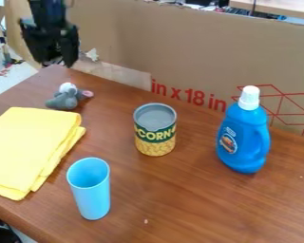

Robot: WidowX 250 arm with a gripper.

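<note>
Gripper (53,59) hangs at the upper left, above the far left edge of the brown wooden table (180,209); its two fingers (70,50) stand apart. Nearest thing to it: a small grey stuffed toy (65,100) with a white patch and a pink part, lying on the table below, apart from the gripper. Yellow cloth (31,147), folded in layers, lies flat at the left, just nearer the camera than the toy. Light blue cup (91,190) stands upright near the cloth's right side, mouth up. Can of corn (156,130) is upright around mid-table. Blue bottle (244,137) with a white cap (249,98) stands upright at the right. Cardboard sheet (199,52) with red print runs along the far side.
</note>
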